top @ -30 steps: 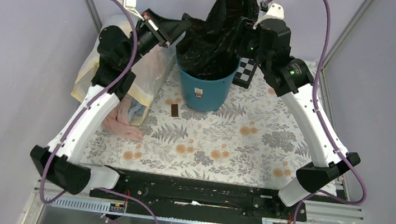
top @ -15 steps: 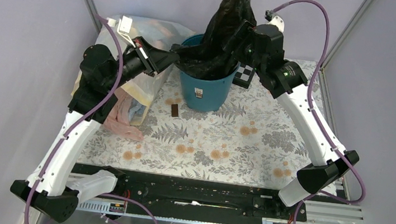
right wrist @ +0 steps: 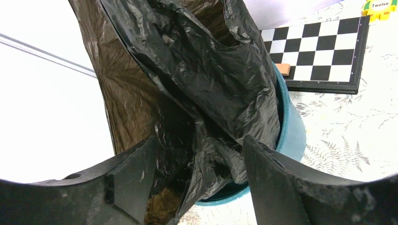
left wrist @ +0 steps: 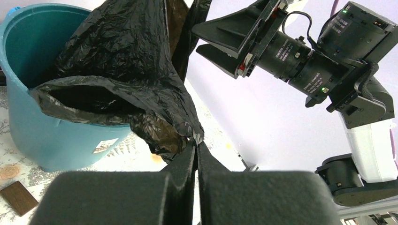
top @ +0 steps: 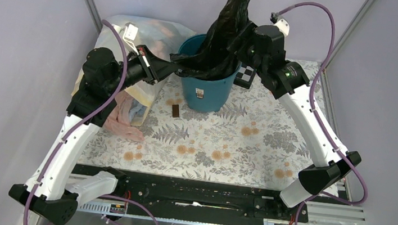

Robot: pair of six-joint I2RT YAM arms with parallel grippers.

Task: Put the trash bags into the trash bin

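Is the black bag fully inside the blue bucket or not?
Only partly. The bag sits low in the bucket, but its top stands above the rim and the left fingers pinch an edge outside it.

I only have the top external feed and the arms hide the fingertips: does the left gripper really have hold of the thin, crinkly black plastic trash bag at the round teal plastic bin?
Observer: Yes. The left wrist view shows the left gripper shut on a fold of the black trash bag, just outside the teal bin's rim.
Operator: And the other arm?
Observer: In the right wrist view the right gripper has its jaws wide apart, bag film bunched between them.
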